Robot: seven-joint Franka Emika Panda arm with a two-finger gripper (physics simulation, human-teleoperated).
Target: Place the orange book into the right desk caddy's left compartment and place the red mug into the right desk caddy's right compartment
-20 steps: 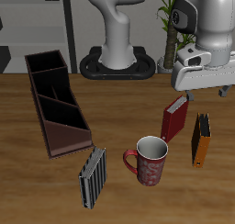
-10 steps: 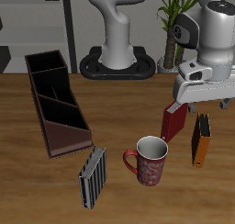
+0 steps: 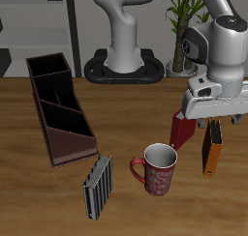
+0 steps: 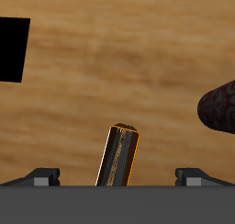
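The orange book [image 3: 212, 149] stands on edge on the table, its dark page edge up, also seen as orange book [image 4: 119, 156] in the wrist view. My gripper [image 3: 210, 124] hangs open just above it, one finger to each side, not touching; in the wrist view the gripper [image 4: 117, 176] straddles the book's top edge. The red mug [image 3: 157, 168] stands upright nearer the table's front edge, and mug [image 4: 220, 108] shows partly in the wrist view. The right desk caddy [image 3: 41, 106] lies across the table, its sloped left compartment [image 3: 74, 143] toward the front and its tall right compartment [image 3: 46, 69] at the back.
A dark red book [image 3: 183, 130] leans beside the orange book, close to my gripper's finger. A grey-and-black striped book [image 3: 97, 186] stands near the front edge by the caddy's sloped end. The robot base [image 3: 124, 66] and a plant [image 3: 180, 27] are at the back.
My gripper has come down and moved slightly toward the front, from well above the books to just over the orange book. Nothing on the table has moved.
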